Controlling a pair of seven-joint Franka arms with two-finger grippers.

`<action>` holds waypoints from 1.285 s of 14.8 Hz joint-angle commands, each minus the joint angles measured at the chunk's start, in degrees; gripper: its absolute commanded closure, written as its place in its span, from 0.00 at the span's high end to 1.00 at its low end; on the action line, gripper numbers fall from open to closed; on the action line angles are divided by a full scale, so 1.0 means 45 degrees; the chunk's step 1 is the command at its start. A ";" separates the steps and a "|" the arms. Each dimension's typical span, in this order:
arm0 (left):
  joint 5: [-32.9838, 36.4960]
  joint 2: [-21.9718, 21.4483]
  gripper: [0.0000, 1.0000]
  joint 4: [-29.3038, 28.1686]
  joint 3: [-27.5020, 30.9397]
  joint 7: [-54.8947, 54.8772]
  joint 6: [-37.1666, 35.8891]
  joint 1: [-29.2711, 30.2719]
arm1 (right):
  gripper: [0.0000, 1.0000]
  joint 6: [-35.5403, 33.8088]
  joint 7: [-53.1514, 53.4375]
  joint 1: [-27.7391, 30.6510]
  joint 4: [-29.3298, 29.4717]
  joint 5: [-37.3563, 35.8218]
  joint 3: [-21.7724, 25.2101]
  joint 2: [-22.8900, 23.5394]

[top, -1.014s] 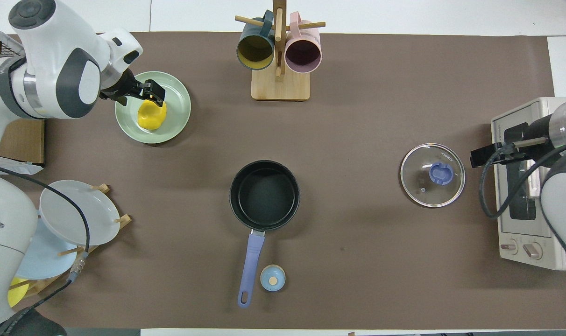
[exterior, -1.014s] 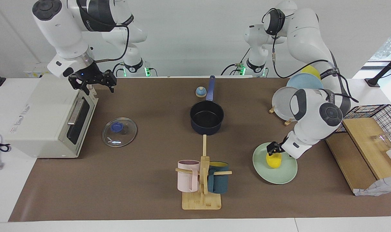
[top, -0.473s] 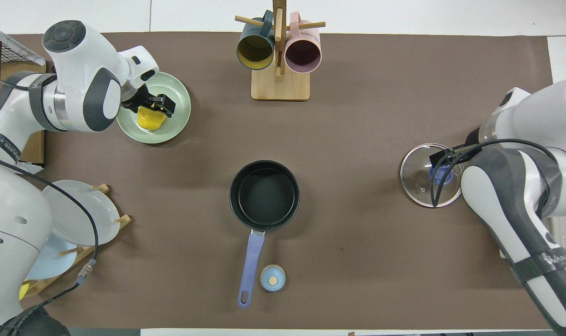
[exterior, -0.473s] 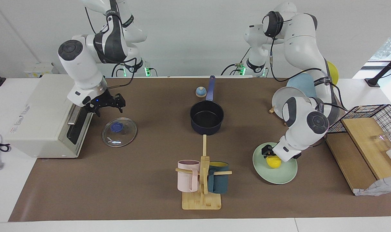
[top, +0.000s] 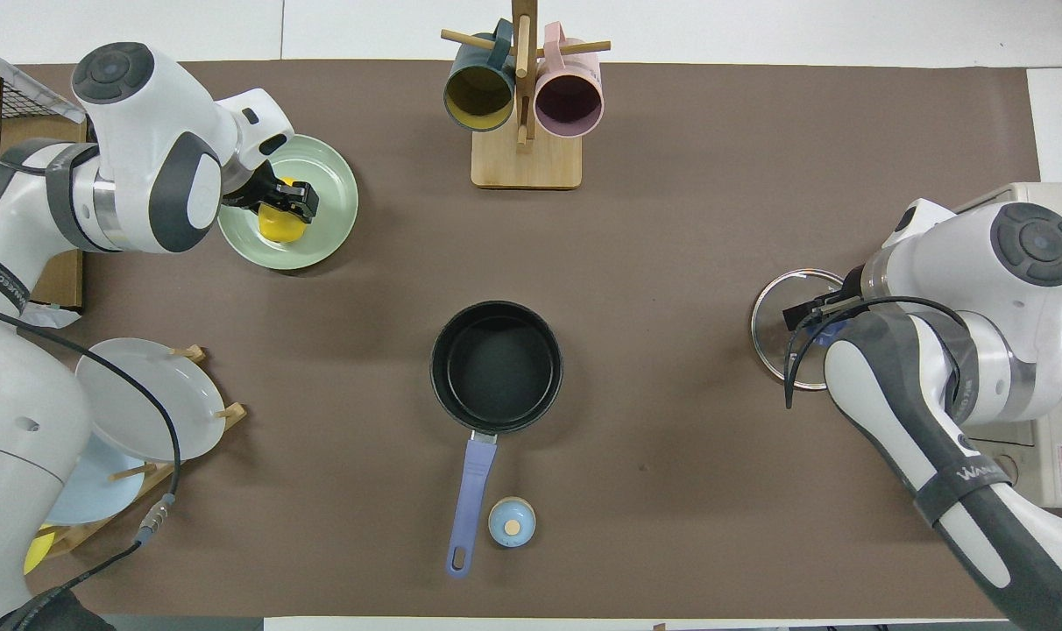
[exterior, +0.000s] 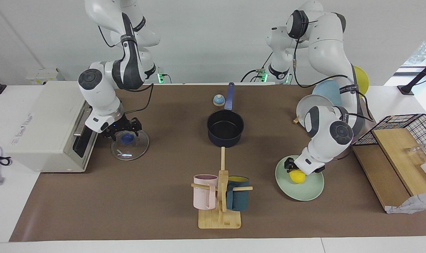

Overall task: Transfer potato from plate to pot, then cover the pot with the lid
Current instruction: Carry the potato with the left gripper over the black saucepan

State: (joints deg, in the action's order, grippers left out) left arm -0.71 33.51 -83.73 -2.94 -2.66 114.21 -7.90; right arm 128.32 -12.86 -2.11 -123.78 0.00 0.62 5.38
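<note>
Two arms are mine, both down at the table. My pot (exterior: 225,128) sits empty mid-table, nearer the robots than the mug stand (exterior: 220,196). Toward my left arm's end lies the plate (exterior: 306,188), the potato (exterior: 297,176) on it; my left gripper (exterior: 292,169) straddles its top, closure unclear. My right gripper (exterior: 126,129) spreads wide over the lid (exterior: 130,149), beside the toaster oven (exterior: 40,126).

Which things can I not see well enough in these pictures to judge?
- Right hand over the lid: the arm hides it in the overhead view; contact with the knob is unclear in the facing view.
- Lid: mostly covered by the right arm overhead.
- Left gripper at the potato: its closure is unclear.
</note>
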 commanded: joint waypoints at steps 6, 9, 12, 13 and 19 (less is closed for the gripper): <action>-0.1111 -0.4492 0.00 -0.1405 0.0010 0.6203 -0.3291 -0.2630 | 1.00 0.1071 -0.0405 0.0177 -0.0714 0.0020 -0.0040 0.0172; -0.1227 -0.5626 0.00 -0.4038 0.0010 0.7620 -0.1384 -0.4216 | 1.00 0.1386 -0.0424 0.0196 -0.1047 0.0020 -0.0040 0.0093; -0.1423 -0.6256 0.00 -0.6408 0.0010 0.8769 0.1118 -0.5564 | 1.00 0.1386 -0.0463 0.0390 -0.1184 0.0020 -0.0040 0.0074; -0.1423 -0.6120 0.00 -0.6664 0.0010 0.8949 0.1646 -0.5781 | 1.00 0.1367 -0.0463 0.0391 -0.1165 0.0001 -0.0040 0.0035; -0.1423 -0.5398 0.00 -0.7584 0.0010 0.9613 0.3680 -0.6778 | 0.66 0.1328 -0.0775 0.0391 -0.1165 0.0001 -0.0020 0.0034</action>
State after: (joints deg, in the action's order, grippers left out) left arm -6.18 9.02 -115.68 -4.03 39.47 126.99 -36.90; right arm 133.44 -14.13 -1.07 -127.64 -0.01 0.77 6.71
